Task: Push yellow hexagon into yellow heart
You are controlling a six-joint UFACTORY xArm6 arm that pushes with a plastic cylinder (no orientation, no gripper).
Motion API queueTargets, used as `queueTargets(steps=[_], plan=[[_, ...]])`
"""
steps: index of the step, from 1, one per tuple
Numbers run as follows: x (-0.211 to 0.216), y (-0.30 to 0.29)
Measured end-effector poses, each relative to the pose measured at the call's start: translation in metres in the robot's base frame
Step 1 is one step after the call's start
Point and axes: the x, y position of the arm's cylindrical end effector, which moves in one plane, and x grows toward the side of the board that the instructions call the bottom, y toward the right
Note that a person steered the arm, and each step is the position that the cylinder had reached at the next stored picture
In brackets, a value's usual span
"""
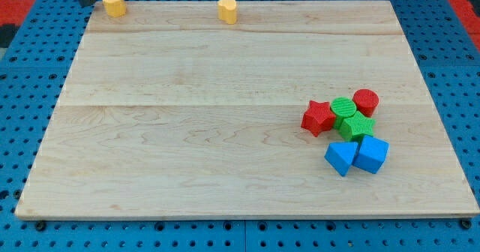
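The yellow hexagon (pixel 113 3) sits at the top left corner of the wooden board (pixel 187 132). The yellow heart (pixel 227 10) sits along the same top edge, well to the hexagon's right, with a wide gap between them. My tip (pixel 85 2) shows at the view's top left, just left of the hexagon and just off the board's corner. A narrow gap seems to separate the tip from the hexagon.
A tight cluster lies at the board's right: a red star (pixel 318 117), a green round block (pixel 343 107), a red round block (pixel 366 100), a second green block (pixel 357 126), a blue triangle (pixel 340 157) and another blue block (pixel 371 154). Blue pegboard surrounds the board.
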Motion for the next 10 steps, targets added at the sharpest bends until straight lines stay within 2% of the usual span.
queueTargets(steps=[2,3,4,5,6,8,9,10], plan=[[0.0,0.15],[0.0,0.188],[0.002,0.137],[0.012,0.114],[0.048,0.13],[0.032,0.164],[0.038,0.213],[0.04,0.206]])
